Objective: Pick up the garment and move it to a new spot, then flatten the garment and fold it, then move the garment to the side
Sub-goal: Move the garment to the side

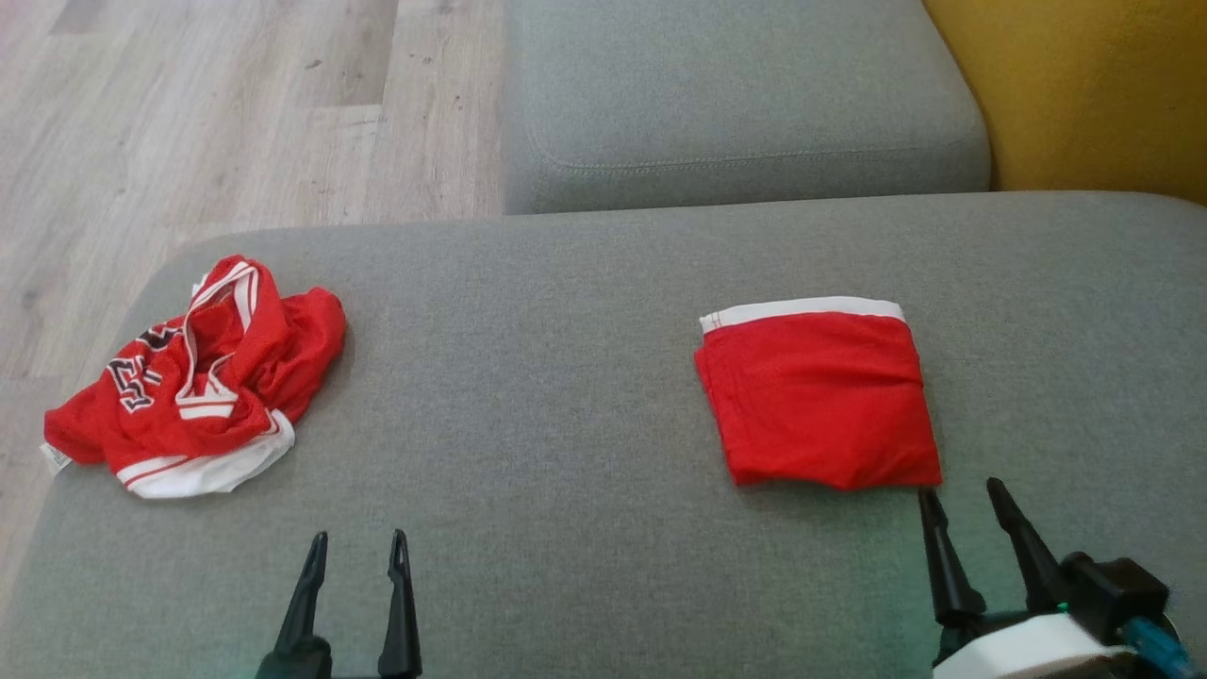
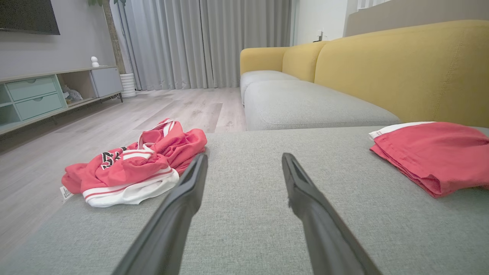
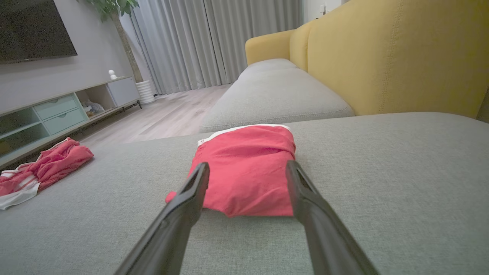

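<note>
A crumpled red jersey with white trim and black lettering, the garment (image 1: 193, 382) (image 2: 133, 164) (image 3: 38, 168), lies near the left edge of the grey sofa cushion (image 1: 547, 396). A folded red garment with a white band (image 1: 818, 396) (image 2: 435, 152) (image 3: 248, 172) lies flat on the right part. My left gripper (image 1: 356, 552) (image 2: 244, 164) stands open over bare cushion, to the right of and nearer than the jersey. My right gripper (image 1: 962, 495) (image 3: 248, 170) is open too, its tips just short of the folded garment's near edge. Neither holds anything.
A second grey seat cushion (image 1: 735, 104) lies beyond, with the yellow sofa back (image 1: 1084, 85) at the right. Wooden floor (image 1: 189, 113) drops away left of the cushion. A TV cabinet (image 2: 46, 95) and curtains (image 2: 198, 42) stand far off.
</note>
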Available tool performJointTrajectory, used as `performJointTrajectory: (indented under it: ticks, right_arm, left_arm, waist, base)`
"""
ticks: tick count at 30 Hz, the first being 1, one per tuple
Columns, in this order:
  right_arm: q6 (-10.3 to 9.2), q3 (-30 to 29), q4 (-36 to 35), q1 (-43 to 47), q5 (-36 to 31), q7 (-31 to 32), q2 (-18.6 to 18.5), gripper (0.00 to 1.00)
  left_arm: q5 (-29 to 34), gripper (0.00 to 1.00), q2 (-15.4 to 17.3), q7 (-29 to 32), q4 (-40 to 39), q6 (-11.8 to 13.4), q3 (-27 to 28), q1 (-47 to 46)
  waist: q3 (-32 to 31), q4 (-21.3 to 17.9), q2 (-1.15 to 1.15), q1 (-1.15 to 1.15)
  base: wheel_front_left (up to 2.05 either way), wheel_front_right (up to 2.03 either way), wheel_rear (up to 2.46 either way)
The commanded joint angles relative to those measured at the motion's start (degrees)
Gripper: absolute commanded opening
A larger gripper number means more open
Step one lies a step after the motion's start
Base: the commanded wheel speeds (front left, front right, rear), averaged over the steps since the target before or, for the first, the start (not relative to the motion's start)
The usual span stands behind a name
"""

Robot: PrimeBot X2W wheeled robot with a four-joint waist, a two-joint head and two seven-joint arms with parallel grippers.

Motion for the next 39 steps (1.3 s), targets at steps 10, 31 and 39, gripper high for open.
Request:
performJointTrajectory:
  ticks: [10,31,39]
  right_arm:
    - [0.21,0.4,2.8,-7.9,4.6,-0.8,-2.7,1.0]
    - [0.21,15.7,21.0,-32.0,31.0,15.1,-16.4,0.0]
    - [0.21,18.1,19.1,-34.8,34.3,14.1,-26.9,0.0]
  left_arm:
    - [0.7,1.0,-0.4,-0.3,-3.3,-1.1,0.9,-3.7]
    - [1.7,1.0,-0.4,-0.3,-3.7,-0.2,-3.3,-13.9]
    - [1.2,1.0,-0.4,-0.3,-5.1,0.1,-2.9,-15.9]
  waist:
    - [5.1,0.1,0.0,0.0]
    - [17.2,2.8,0.0,0.0]
    - [22.5,0.7,0.0,0.0]
  base:
    - [0.0,0.0,0.0]
    - [0.0,0.0,0.0]
    - [0.0,0.0,0.0]
